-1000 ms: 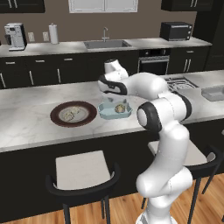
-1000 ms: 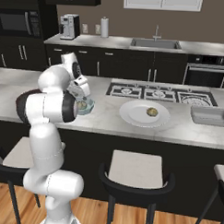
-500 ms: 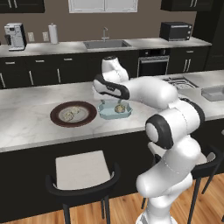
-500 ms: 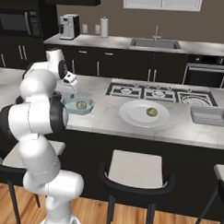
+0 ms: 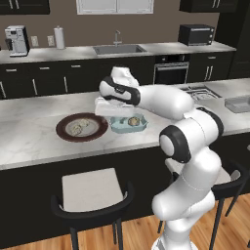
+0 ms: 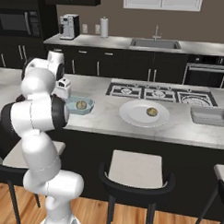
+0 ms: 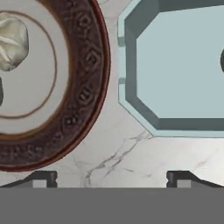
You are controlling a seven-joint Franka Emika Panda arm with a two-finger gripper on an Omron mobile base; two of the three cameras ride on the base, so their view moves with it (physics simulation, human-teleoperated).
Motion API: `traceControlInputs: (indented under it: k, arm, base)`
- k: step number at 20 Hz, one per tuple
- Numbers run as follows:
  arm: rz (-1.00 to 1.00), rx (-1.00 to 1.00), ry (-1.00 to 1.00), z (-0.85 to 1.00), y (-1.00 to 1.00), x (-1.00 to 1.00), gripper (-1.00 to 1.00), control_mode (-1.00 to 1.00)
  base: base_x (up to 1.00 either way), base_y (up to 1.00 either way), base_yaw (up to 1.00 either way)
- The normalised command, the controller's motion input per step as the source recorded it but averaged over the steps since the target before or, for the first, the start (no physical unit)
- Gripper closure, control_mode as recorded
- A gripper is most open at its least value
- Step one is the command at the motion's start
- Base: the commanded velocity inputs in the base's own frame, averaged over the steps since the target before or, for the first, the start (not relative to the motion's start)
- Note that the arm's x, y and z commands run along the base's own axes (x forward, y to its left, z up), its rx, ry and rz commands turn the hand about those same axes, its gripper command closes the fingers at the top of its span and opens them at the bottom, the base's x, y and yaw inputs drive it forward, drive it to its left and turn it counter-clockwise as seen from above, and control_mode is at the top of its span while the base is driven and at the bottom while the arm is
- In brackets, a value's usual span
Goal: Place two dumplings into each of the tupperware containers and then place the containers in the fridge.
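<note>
The light blue tupperware container [image 5: 129,123] [image 6: 79,105] [image 7: 175,65] sits on the island with a dumpling [image 5: 133,120] [image 6: 80,104] inside. Left of it is a dark-brown-rimmed plate [image 5: 63,132] [image 7: 87,87] holding pale dumplings [image 5: 78,127] [image 7: 13,41]. My gripper [image 5: 105,115] [image 6: 64,94] [image 7: 111,177] hangs open over the bare marble between plate and blue tub, with nothing between its fingertips [image 7: 43,177]. The clear greyish tupperware container [image 5: 239,103] [image 6: 209,115] stands far to the right. One more dumpling [image 6: 152,112] lies on a round white plate [image 6: 132,115]. The fridge is out of view.
The marble island counter [image 5: 29,141] carries a cooktop [image 6: 154,92] behind the white plate. Black stools [image 5: 93,195] [image 6: 136,172] stand along its near side. A back counter with sink [image 5: 115,49], coffee machine and microwave runs behind.
The arm has swung left, carrying the open gripper from above the blue container to the gap beside the brown-rimmed plate. Containers, plates and dumplings have stayed put.
</note>
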Motion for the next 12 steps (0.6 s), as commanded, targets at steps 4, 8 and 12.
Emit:
traceControlInputs:
  k: [4, 8, 12]
  arm:
    - [-0.02, 0.05, 0.05, 0.01, 0.70, 0.09, -1.00, -1.00]
    - [-0.05, -0.01, -0.03, 0.00, 0.91, 0.21, -1.00, -1.00]
    - [-0.01, -0.04, -0.02, -0.06, 0.47, 0.03, -1.00, -1.00]
  base:
    - [0.00, 0.00, 0.00]
    - [0.00, 0.00, 0.00]
    - [0.00, 0.00, 0.00]
